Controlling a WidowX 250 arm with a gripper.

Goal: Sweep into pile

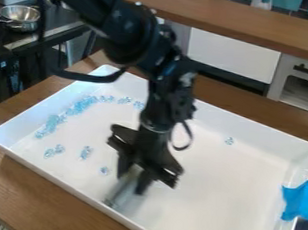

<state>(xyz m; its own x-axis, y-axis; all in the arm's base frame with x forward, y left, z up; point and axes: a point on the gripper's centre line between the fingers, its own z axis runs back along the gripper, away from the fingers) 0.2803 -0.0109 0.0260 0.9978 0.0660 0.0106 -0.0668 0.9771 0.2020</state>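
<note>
We see the tray (250,117) on the desk (17,189). In it, little bits (84,104) run by its left edge and bend past its back left corner. A few lie in front of them, and one near the back edge. A bowl (19,15) sits behind, left.

the grey tool (118,190) in the gripper (133,178) is blurred by the tray's (57,179) near edge. the picture cuts off the tray's nearest corner, the blue cloth (301,201) at its right edge, and the arm's (133,32) upper end.
</note>
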